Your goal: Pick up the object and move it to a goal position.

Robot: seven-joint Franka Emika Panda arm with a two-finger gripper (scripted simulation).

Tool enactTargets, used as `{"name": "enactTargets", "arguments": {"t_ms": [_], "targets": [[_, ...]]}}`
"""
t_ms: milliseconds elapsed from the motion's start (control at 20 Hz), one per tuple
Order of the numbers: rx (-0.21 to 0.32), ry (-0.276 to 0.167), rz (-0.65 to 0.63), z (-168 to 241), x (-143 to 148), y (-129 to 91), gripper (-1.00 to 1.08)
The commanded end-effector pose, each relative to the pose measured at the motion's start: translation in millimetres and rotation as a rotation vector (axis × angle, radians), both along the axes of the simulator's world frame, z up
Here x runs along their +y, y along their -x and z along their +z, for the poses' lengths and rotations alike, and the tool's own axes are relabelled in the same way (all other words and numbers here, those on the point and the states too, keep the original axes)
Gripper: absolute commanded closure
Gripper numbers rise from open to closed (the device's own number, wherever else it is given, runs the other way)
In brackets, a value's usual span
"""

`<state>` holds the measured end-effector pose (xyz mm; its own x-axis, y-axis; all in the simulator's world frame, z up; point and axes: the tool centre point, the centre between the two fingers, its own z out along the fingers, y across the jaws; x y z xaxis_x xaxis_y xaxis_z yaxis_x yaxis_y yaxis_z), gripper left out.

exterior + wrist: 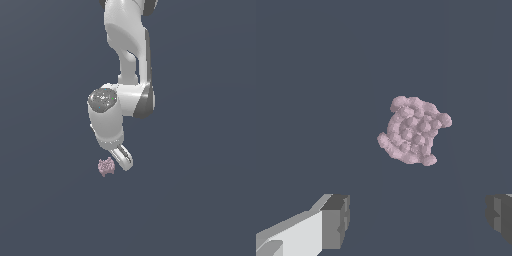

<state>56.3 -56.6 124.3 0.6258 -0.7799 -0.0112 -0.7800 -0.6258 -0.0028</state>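
pincer [416,220]: jaws wide apart, nothing held
fingertips [336,220]: dark pads, gap about the lump's width, so little margin
object [413,130]: dusty-pink knobbly lump, against a plain dark backdrop, ahead of the pads, not between them
exterior check: object [106,166] just beside the fingers, toward the exterior view's left, apart from them
step: approach, pre-grasp, not yet aligned
next: shift over the lump to centre it, descend, then close
goal: no marker visible
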Motion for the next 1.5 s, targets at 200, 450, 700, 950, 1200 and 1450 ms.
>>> {"name": "enactTargets", "arguments": {"t_ms": [200,450,700,950,1200,1450], "targets": [[0.000,0.005,-0.199,-12,-21,-10,-0.92],[-0.001,0.008,-0.304,-18,-31,-15,-0.92],[-0.002,0.010,-0.366,-22,-38,-18,-0.92],[-0.003,0.011,-0.386,-23,-40,-19,-0.92],[-0.002,0.011,-0.382,-30,-39,-18,-0.92],[-0.003,0.011,-0.385,-56,-40,-18,-0.92]]}}
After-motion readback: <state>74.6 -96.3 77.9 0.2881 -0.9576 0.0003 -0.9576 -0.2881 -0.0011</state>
